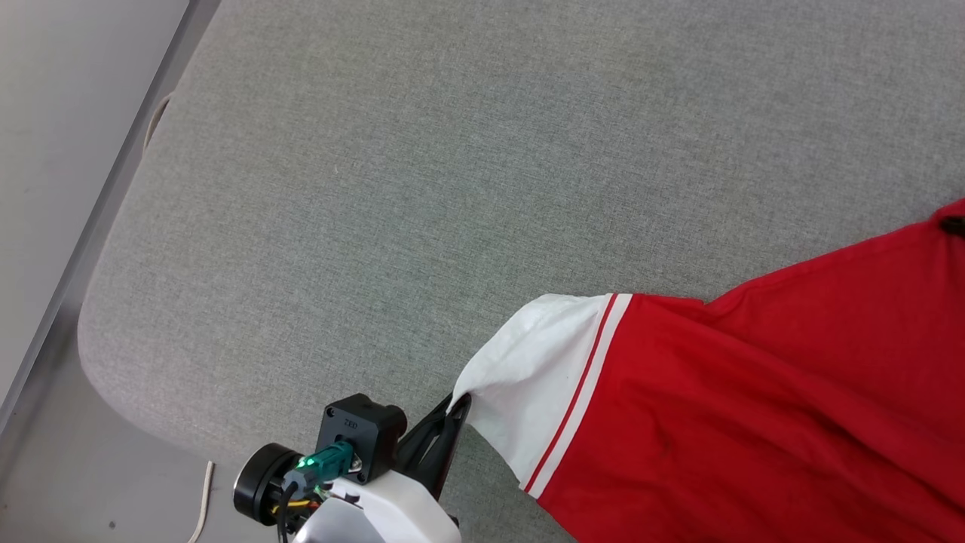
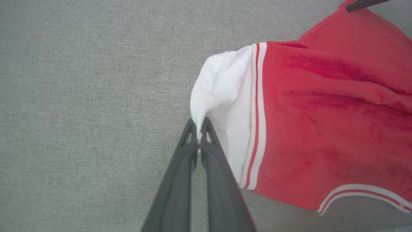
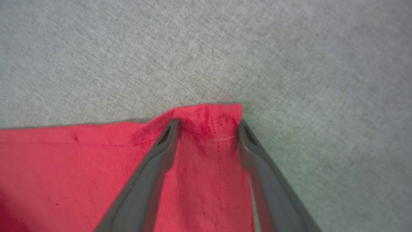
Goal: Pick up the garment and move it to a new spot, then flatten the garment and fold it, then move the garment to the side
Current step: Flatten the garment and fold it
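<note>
The garment (image 1: 754, 392) is a red shirt with a white sleeve (image 1: 528, 377) and red-and-white striped trim, spread over the right part of the grey surface. My left gripper (image 1: 456, 403) is shut on the sleeve's edge, the white cloth pinched between its tips (image 2: 199, 127). In the left wrist view the garment (image 2: 322, 112) stretches away to the right. My right gripper (image 3: 207, 127) is open, its two fingers standing on either side of a red hemmed corner of the garment (image 3: 64, 170) that lies flat on the surface. No lettering shows on the garment.
The grey fabric-covered table (image 1: 377, 188) stretches wide to the left and back of the garment. Its rounded corner lies at the lower left, with pale floor (image 1: 45, 151) beyond the edge. A white cord (image 1: 203, 498) lies on the floor by my left arm.
</note>
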Motion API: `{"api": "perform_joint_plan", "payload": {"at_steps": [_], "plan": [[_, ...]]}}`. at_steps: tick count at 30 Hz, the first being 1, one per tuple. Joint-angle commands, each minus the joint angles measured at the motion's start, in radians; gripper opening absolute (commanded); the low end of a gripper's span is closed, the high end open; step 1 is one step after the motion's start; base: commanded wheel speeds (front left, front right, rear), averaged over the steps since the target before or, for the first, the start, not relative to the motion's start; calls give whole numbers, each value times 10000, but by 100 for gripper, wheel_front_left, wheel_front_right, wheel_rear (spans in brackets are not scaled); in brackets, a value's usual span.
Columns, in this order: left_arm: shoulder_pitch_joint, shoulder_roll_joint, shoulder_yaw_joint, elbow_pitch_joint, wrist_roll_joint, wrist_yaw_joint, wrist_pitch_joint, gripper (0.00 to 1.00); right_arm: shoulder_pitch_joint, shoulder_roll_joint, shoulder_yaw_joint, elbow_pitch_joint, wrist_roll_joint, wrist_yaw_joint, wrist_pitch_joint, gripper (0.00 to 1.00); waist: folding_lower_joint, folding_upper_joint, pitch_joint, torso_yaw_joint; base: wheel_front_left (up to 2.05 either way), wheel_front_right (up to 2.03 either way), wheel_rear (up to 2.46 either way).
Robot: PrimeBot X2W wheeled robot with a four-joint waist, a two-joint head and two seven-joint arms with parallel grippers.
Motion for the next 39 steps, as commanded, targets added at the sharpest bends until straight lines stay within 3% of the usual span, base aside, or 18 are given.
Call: {"api": "perform_joint_plan", "payload": {"at_steps": [1,8,14,26,39], "plan": [[-114,-31,16,15,-5,-2,-73,0,540,299,494,210,106,3,278,0,0,0,-8,0,0,0,0],[-209,15,100,92,-37,43,-90,0,318,306,644,319,267,1,-203,0,0,0,-199,-190,0,0,0],[-386,79,382,127,-69,100,-286,0,-127,404,691,208,358,0,-1392,0,0,0,-728,-607,0,0,0],[-674,568,1168,-48,-240,165,-383,0,-513,664,923,83,1064,-2,-3676,0,0,0,-2326,-1976,0,0,0],[-2002,722,2191,-321,-180,274,-1131,0,-1027,528,685,-943,1070,-2,-4888,0,0,0,-3787,-3470,0,0,0]]}}
